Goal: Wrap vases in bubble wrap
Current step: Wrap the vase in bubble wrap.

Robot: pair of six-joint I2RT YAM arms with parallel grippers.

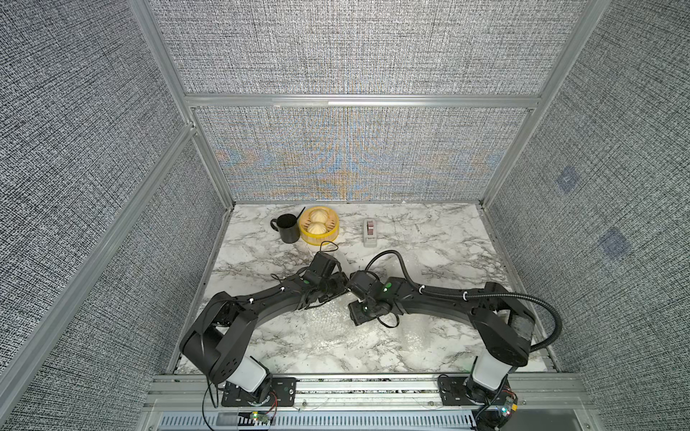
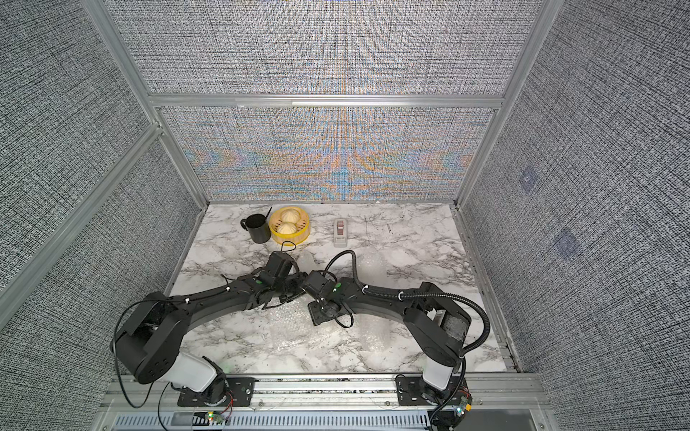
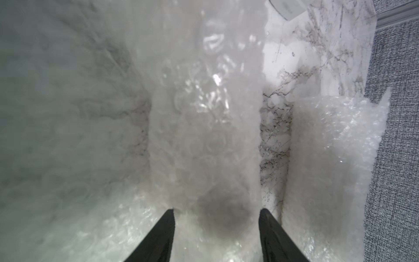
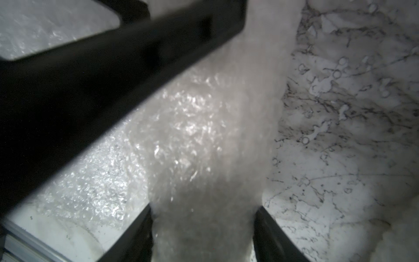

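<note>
At the counter's (image 1: 440,239) back edge we see a black mug (image 1: 286,228), a yellow steamer basket (image 1: 321,237) and a grey tape dispenser (image 1: 369,233). Mid-counter, the arms hide the wrapped vase (image 3: 204,136), which only the wrist views show, blurred. The right gripper (image 4: 203,207) clamps it. The left gripper (image 3: 216,211) straddles it, jaws spread. A second wrapped bundle (image 3: 328,158) sits near it, and a bubble wrap sheet (image 1: 328,328) lies toward the front edge.

Along the far edge of your desk (image 1: 448,239), a black mug (image 1: 286,227) stands at 11 o'clock with a yellow steamer basket (image 1: 319,225) just beside it, and a tape dispenser (image 1: 369,232) stands at 12. The left arm (image 1: 269,302) and right arm (image 1: 429,298) meet mid-desk and bar any crossing there. A wrapped vase (image 3: 204,136) fills the gap between the left fingers (image 3: 158,238). You have bare marble in the far right corner. At 6 lies only a flat bubble wrap sheet (image 1: 328,328).
</note>
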